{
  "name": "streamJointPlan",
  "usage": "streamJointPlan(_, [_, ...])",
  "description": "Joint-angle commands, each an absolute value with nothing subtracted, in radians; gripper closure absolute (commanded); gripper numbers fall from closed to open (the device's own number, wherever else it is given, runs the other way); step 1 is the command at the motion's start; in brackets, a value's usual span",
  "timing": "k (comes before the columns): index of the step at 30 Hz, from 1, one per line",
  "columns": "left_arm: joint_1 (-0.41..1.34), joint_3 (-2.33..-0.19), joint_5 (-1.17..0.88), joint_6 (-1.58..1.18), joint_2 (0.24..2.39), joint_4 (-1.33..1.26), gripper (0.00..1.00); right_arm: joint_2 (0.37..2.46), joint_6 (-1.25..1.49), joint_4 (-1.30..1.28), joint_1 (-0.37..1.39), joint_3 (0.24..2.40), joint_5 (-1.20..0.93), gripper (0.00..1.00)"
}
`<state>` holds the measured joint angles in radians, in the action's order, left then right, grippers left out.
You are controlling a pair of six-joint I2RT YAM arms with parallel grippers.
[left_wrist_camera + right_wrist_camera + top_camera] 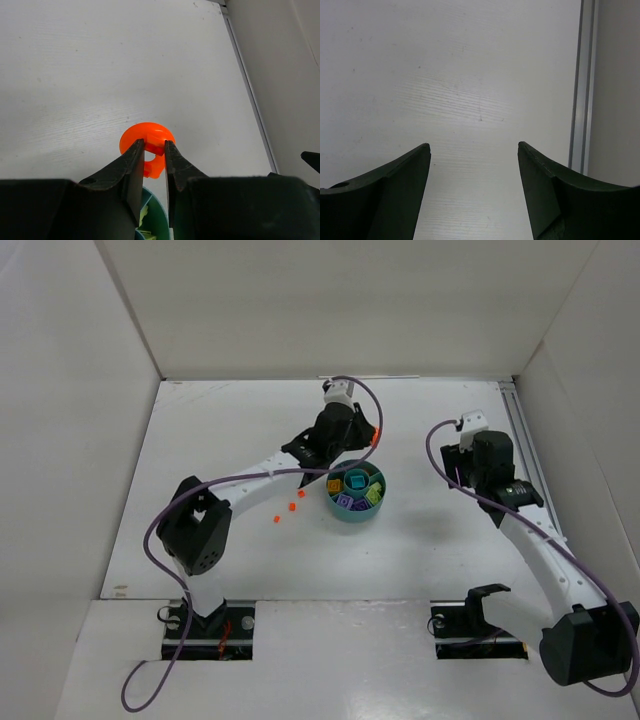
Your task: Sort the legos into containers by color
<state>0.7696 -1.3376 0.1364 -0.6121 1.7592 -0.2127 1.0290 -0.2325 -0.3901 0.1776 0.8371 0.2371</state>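
The round teal dish [355, 512] sits mid-table with purple, yellow, lime green and teal legos in its sections. My left gripper [372, 440] hovers just behind the dish's far rim, shut on an orange round lego [376, 436]. In the left wrist view the orange round lego [150, 135] is pinched between my fingertips [154, 145], with the dish rim [161, 212] below them. Three small orange legos [290, 507] lie on the table left of the dish. My right gripper [474, 147] is open and empty over bare table, right of the dish [466, 432].
White walls enclose the table on the left, back and right. A metal rail [581, 85] runs along the right edge, near my right gripper. The arm bases sit at the near edge.
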Motion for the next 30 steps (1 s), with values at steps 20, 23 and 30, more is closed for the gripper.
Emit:
streamJointPlan(20, [0.839,-1.218,0.219,-0.673,1.743,-0.305,0.96,1.032,-0.241,-0.327,0.152,0.816,0.172,0.25])
streamJointPlan(23, [0.864,-1.218,0.280,-0.683,1.733,-0.265,0.96,1.042,-0.241,-0.327,0.152,0.816,0.172,0.25])
streamJointPlan(30, [0.873,-1.209,0.302,-0.683,1.743,-0.236,0.96,1.051,-0.241,-0.318,0.152,0.816,0.163,0.25])
